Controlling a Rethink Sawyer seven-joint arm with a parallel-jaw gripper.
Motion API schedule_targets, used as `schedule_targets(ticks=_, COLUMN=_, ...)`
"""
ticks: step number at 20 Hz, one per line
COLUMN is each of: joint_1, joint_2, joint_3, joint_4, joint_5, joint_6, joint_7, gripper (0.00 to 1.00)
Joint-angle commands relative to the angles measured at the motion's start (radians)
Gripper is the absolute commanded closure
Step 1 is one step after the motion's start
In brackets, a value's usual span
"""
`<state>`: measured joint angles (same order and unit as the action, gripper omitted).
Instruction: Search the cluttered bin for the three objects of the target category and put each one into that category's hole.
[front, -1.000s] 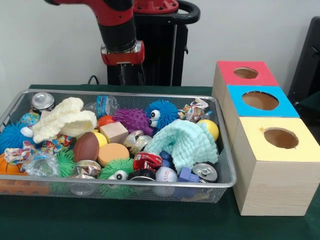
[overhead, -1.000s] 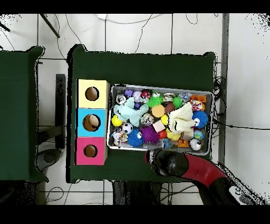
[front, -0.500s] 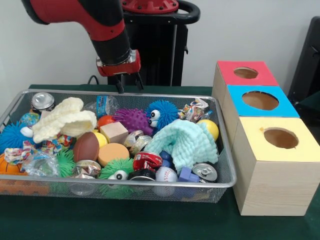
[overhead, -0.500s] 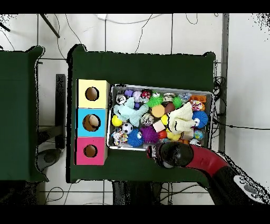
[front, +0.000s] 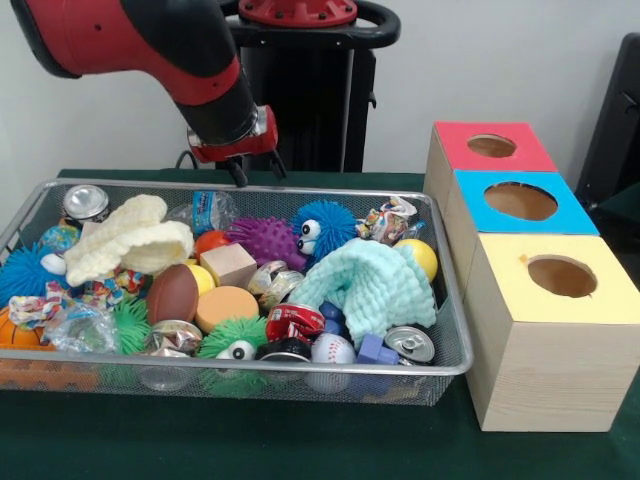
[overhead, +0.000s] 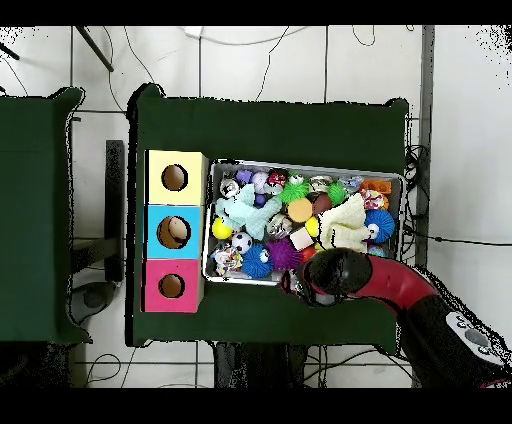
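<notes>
The arm (overhead: 372, 283) hides the claw overhead; the bin's (front: 250, 186) left end is cropped.

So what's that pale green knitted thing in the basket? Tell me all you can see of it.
The pale green cloth looks like a soft, bobbly knitted rag, mint coloured. It lies crumpled in a loose mound at the basket's end nearest the coloured boxes, draped over other items. A yellow ball pokes out behind it, and a red can and blue blocks sit at its front edge. Nothing is gripping it.
</notes>
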<state>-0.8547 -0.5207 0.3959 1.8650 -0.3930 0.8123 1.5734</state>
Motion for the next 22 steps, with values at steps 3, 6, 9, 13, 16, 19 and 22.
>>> schedule_targets(ticks=3, joint_1=-0.024, joint_2=0.075, joint_3=0.143, joint_4=-0.254, joint_5=-0.084, joint_6=-0.007, joint_7=-0.231, gripper=0.0)
schedule_targets(ticks=6, joint_1=-0.016, joint_2=-0.003, joint_3=0.143, joint_4=-0.226, joint_5=-0.086, joint_6=0.035, joint_7=-0.195, gripper=0.0)
schedule_targets(ticks=9, joint_1=0.002, joint_2=-0.132, joint_3=0.123, joint_4=-0.162, joint_5=-0.093, joint_6=0.025, joint_7=-0.117, gripper=0.0)
schedule_targets(ticks=13, joint_1=0.029, joint_2=-0.286, joint_3=0.104, joint_4=-0.089, joint_5=-0.116, joint_6=-0.04, joint_7=-0.039, gripper=0.0)
schedule_targets(ticks=16, joint_1=0.035, joint_2=-0.322, joint_3=0.106, joint_4=-0.086, joint_5=-0.103, joint_6=-0.004, joint_7=-0.054, gripper=0.0)
schedule_targets(ticks=19, joint_1=0.04, joint_2=-0.335, joint_3=0.112, joint_4=-0.107, joint_5=-0.088, joint_6=0.041, joint_7=-0.084, gripper=0.0)
schedule_targets(ticks=22, joint_1=0.043, joint_2=-0.327, joint_3=0.119, joint_4=-0.135, joint_5=-0.085, joint_6=0.065, joint_7=-0.111, gripper=0.0)
